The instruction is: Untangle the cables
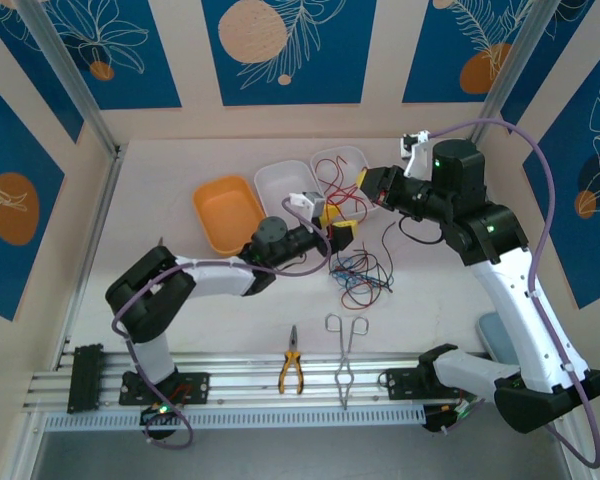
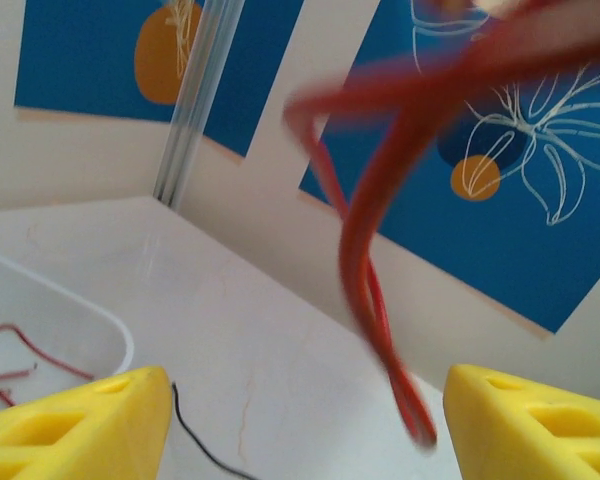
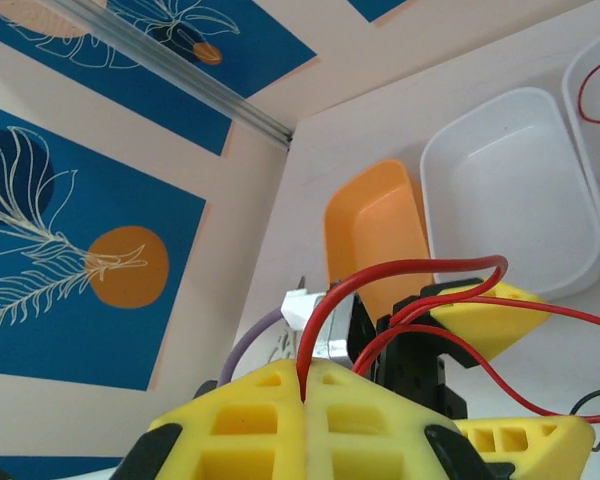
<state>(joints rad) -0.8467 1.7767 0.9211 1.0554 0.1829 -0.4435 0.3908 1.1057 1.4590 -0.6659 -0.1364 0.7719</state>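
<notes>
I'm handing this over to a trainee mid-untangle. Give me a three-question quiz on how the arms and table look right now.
1. True or false: the right pincer is shut on a red cable.
2. Which tool lies just left of the steel forceps? A pliers, B screwdriver, C knife.
3. Fill in: the left pincer is ____.
Key: 1 true; 2 A; 3 open.
</notes>
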